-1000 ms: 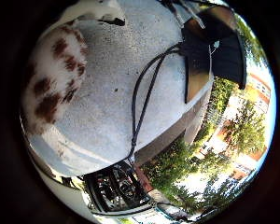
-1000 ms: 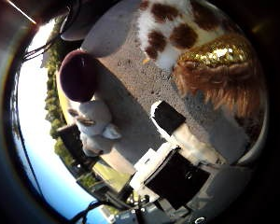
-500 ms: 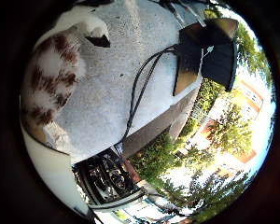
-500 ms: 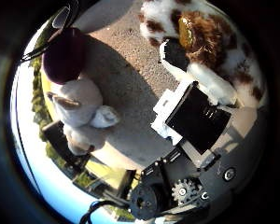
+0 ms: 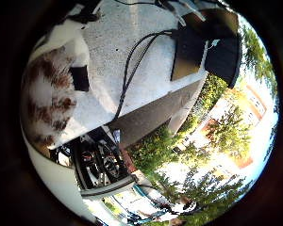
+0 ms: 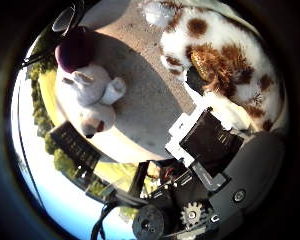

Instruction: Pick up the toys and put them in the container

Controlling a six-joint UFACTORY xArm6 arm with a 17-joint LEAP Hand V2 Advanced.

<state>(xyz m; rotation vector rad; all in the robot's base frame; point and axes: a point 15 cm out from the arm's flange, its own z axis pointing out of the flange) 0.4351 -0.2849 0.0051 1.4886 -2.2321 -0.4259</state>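
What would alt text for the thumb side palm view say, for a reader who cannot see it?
A white plush toy with brown spots and a golden-brown shaggy mane lies close under the palm on a grey speckled tabletop, with a finger of the white and black hand reaching onto it. Farther off lies a pale plush animal wearing a dark maroon round cap.

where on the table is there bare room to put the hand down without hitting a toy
Bare grey tabletop lies between the spotted plush and the white plush with the maroon hat. In the little finger side view, more bare surface runs towards the black box at the table's edge. It is crowded at the spotted plush, where the hand touches it.
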